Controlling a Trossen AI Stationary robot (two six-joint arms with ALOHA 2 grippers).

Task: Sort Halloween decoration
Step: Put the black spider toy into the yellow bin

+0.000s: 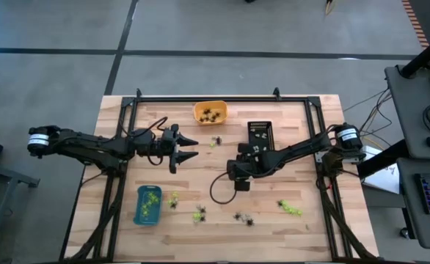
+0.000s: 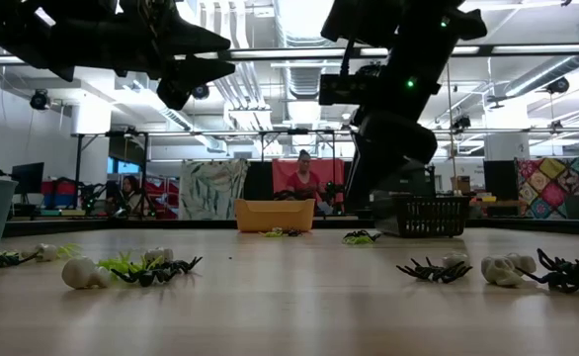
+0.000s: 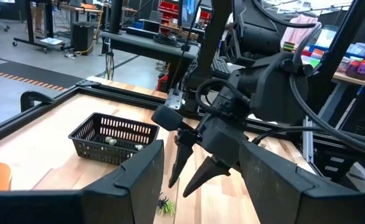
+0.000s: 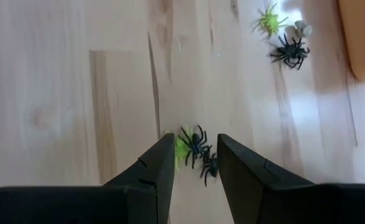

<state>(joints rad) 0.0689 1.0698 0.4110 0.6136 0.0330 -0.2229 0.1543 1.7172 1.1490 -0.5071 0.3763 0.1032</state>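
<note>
The Halloween decoration lies scattered on the wooden table: black spiders, lime-green bits and whitish bits. My right gripper slants down over mid-table, open. Past its fingertips two black spiders and a green bit lie on the wood, clear of the fingers. A further cluster lies nearer the orange tray. My left gripper hovers level at mid-left, open and with nothing in it, pointing at the right gripper.
The orange tray at the far edge holds black spiders. A black basket beside it holds whitish bits. A blue tray at the near left holds green bits. A black cable loop lies below the right arm.
</note>
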